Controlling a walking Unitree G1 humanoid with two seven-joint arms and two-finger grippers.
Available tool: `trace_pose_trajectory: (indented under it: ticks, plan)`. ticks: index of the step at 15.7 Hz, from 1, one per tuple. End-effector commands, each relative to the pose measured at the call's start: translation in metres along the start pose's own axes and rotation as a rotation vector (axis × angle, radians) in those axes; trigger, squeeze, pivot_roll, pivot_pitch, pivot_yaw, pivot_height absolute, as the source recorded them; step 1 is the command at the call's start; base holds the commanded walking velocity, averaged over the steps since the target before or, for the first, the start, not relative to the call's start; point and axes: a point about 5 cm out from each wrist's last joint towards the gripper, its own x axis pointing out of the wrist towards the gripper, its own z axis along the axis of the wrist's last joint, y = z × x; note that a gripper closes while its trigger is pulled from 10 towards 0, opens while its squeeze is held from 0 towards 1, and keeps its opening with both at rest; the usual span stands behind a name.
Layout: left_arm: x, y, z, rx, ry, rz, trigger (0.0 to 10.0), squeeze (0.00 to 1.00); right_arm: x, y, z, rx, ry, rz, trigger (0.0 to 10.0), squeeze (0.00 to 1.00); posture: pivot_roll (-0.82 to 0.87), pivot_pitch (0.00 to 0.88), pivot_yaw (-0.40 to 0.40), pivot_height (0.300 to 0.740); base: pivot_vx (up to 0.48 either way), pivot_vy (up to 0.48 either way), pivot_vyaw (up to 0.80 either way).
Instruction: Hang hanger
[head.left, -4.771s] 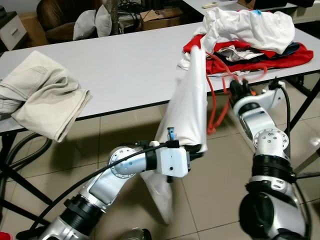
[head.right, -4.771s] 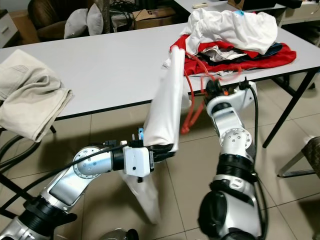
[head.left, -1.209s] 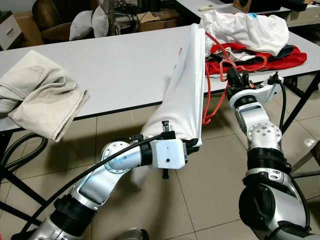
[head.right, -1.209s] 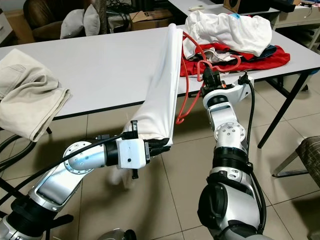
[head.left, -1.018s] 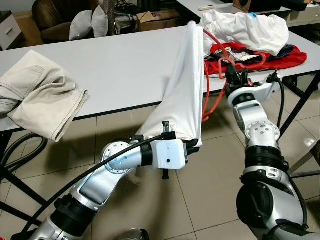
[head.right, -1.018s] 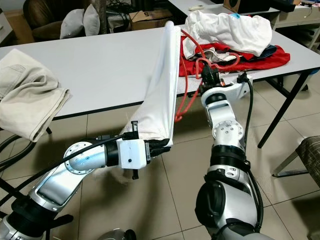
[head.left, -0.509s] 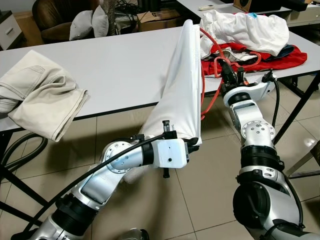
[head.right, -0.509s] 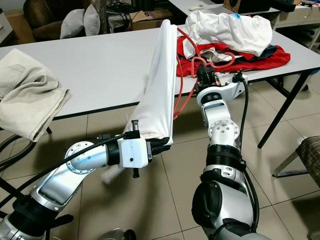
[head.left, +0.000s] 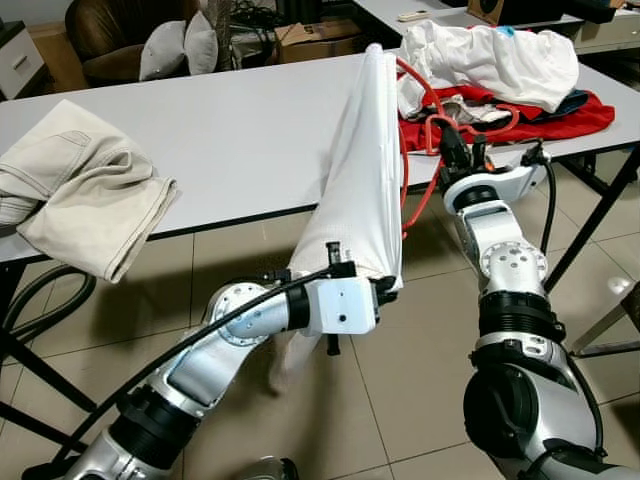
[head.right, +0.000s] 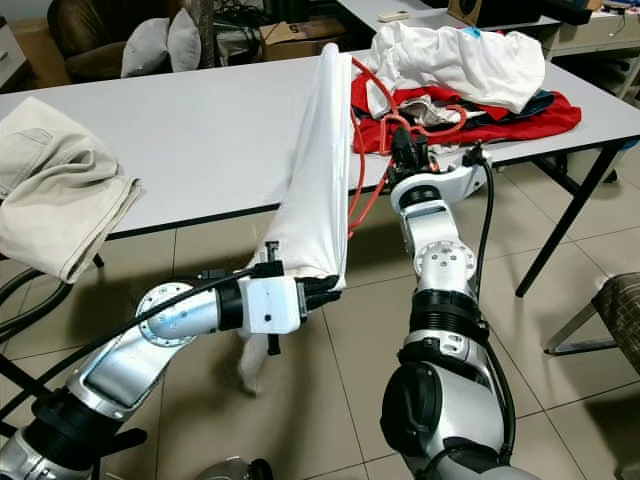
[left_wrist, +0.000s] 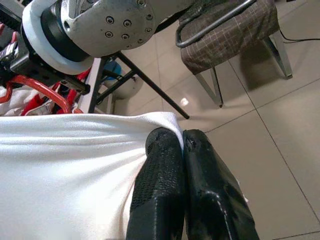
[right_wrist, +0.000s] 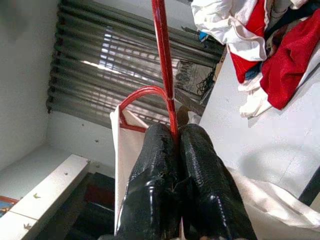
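Pinching the white garment (head.left: 365, 170) hem taut, the left gripper (left_wrist: 181, 145) steadies it while the right gripper (right_wrist: 175, 137), fingers pressed on the red hanger (right_wrist: 164, 60), feeds it inside.

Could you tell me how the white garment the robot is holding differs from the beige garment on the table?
The white garment is stretched taut and tilted, pinched by the left gripper; the beige garment lies crumpled on the table, overhanging its edge, untouched. Both are light fabric.
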Motion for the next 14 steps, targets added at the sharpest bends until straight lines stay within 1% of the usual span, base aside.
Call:
trace_pose_trajectory:
  ticks: [1,2,3,5,6,8,11,13,14]
  plan:
    - [0.008,-0.014,0.0,0.003,0.001,-0.086,0.0,0.0,0.007,0.025,0.014,0.019,-0.062,0.09,10.0,0.0,-0.02,0.0,0.055,0.74,0.0,0.0,0.0]
    - [0.007,-0.014,-0.001,0.005,0.002,-0.085,0.0,0.0,0.007,0.025,0.013,0.01,-0.056,0.092,10.0,0.0,-0.02,0.0,0.054,0.74,0.0,0.0,0.0]
    - [0.007,-0.012,0.003,0.008,-0.023,-0.081,0.0,0.0,0.006,0.024,0.012,-0.009,-0.051,0.087,10.0,0.0,-0.02,0.0,0.053,0.74,0.0,0.0,0.0]
    - [0.01,-0.015,0.021,-0.011,-0.13,-0.11,0.0,0.0,0.007,0.021,0.008,-0.027,-0.041,0.078,10.0,0.0,-0.01,0.0,0.052,0.74,0.0,0.0,0.0]
    - [0.014,-0.017,0.024,-0.01,-0.138,-0.123,0.0,0.0,0.008,0.022,0.003,-0.033,-0.033,0.077,10.0,0.0,-0.01,0.0,0.05,0.74,0.0,0.0,0.0]
    - [0.019,-0.019,0.022,-0.01,-0.118,-0.128,0.0,0.0,0.008,0.025,-0.003,-0.03,-0.017,0.084,10.0,0.0,-0.01,0.0,0.048,0.74,0.0,0.0,0.0]
    - [0.024,-0.018,0.013,0.005,-0.056,-0.138,0.0,0.0,0.007,0.03,-0.015,-0.021,0.014,0.101,10.0,0.0,-0.02,0.0,0.051,0.74,0.0,0.0,0.0]
    - [0.025,-0.015,0.01,0.012,-0.032,-0.11,0.0,0.0,0.005,0.033,-0.019,-0.026,0.033,0.112,10.0,0.0,-0.02,0.0,0.053,0.74,0.0,0.0,0.0]
    - [0.024,-0.009,0.009,0.014,-0.019,-0.067,0.0,0.0,0.001,0.032,-0.022,-0.049,0.058,0.12,10.0,0.0,-0.02,0.0,0.052,0.74,0.0,0.0,0.0]
